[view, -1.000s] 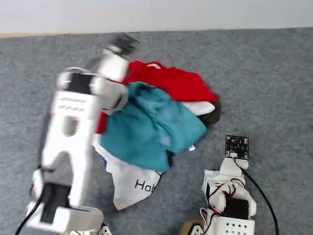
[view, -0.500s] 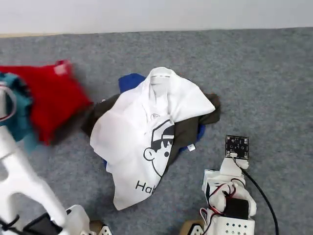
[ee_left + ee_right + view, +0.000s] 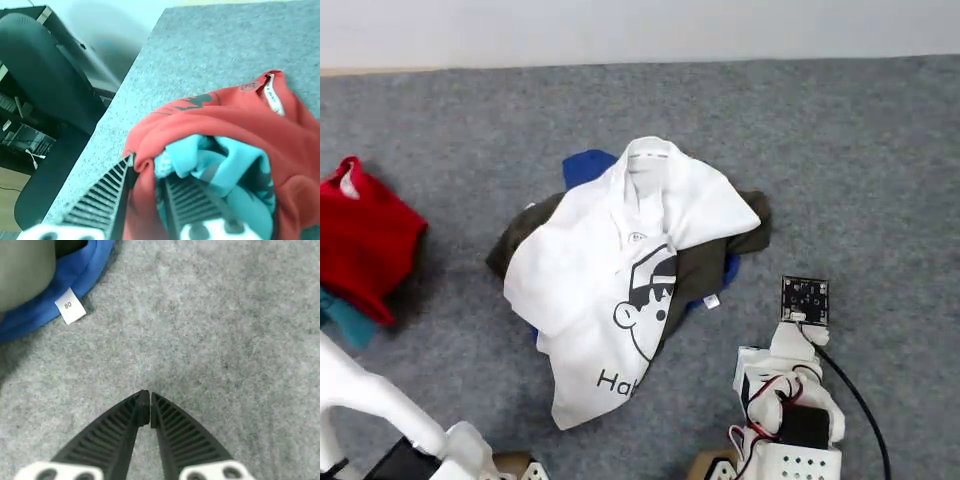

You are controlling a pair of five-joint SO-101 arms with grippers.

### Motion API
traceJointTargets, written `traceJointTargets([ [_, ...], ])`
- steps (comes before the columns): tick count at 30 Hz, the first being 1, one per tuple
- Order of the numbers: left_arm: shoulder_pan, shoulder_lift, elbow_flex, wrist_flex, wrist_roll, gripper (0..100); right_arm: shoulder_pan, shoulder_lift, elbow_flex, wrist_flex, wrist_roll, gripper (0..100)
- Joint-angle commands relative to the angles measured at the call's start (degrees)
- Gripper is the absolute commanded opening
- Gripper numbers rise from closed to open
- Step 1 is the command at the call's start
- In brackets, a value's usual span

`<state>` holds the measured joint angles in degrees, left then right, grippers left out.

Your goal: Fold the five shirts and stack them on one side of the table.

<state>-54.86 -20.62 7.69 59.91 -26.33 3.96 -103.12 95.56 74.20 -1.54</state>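
Well to one side of the white printed cotton shirt [image 3: 610,280], at the grey desk's [image 3: 880,150] edge, your left pincer [image 3: 147,169] is clamped on a bunched red cotton shirt [image 3: 225,115] and a teal cotton shirt [image 3: 220,160]. Your right pincer [image 3: 145,412], closed and empty, hovers just beside the white shirt's pile.

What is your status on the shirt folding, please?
Left gripper shut on red shirt, teal shirt bunched in. Right gripper shut, empty, beside blue shirt. White shirt on top at centre, unfolded. No obstruction seen.
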Motion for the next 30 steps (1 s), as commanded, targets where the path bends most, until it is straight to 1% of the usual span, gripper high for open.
traceJointTargets([
  [1,-0.35,-2.9,1.01,-3.43,-4.04,2,-0.22,-0.4,0.88,0.48,0.53,0.9],
  [3,0.18,-2.9,2.07,-3.25,-7.38,8,-0.22,-0.4,0.88,0.48,0.53,0.9],
  [7,0.53,-3.34,3.47,-3.08,-8.0,23,-0.22,-0.4,0.88,0.48,0.53,0.9],
  [8,0.62,-3.34,3.47,-3.08,-8.53,25,-0.22,-0.4,0.88,0.48,0.53,0.9],
  [13,2.99,-3.43,3.21,-2.37,-11.78,25,-0.22,-0.4,0.88,0.48,0.53,0.9],
  [15,5.36,-4.57,1.36,1.41,-11.78,25,-0.22,-0.4,0.88,0.48,0.53,0.9],
  [18,13.19,-6.59,-2.33,11.78,-11.6,25,-0.22,-0.4,0.88,0.48,0.53,0.9],
  [20,20.75,-7.47,-4.62,19.87,-11.25,25,-0.22,-0.4,0.88,0.48,0.53,0.9],
  [22,28.75,-7.56,-6.11,25.67,-8.35,25,-0.22,-0.4,0.88,0.48,0.53,0.9],
  [26,42.64,-4.92,-6.55,31.47,-4.22,25,-0.22,-0.4,0.88,0.48,0.53,0.9],
  [30,52.92,1.67,-6.55,34.37,-2.46,25,-0.22,-0.4,0.88,0.48,0.53,0.9],
])
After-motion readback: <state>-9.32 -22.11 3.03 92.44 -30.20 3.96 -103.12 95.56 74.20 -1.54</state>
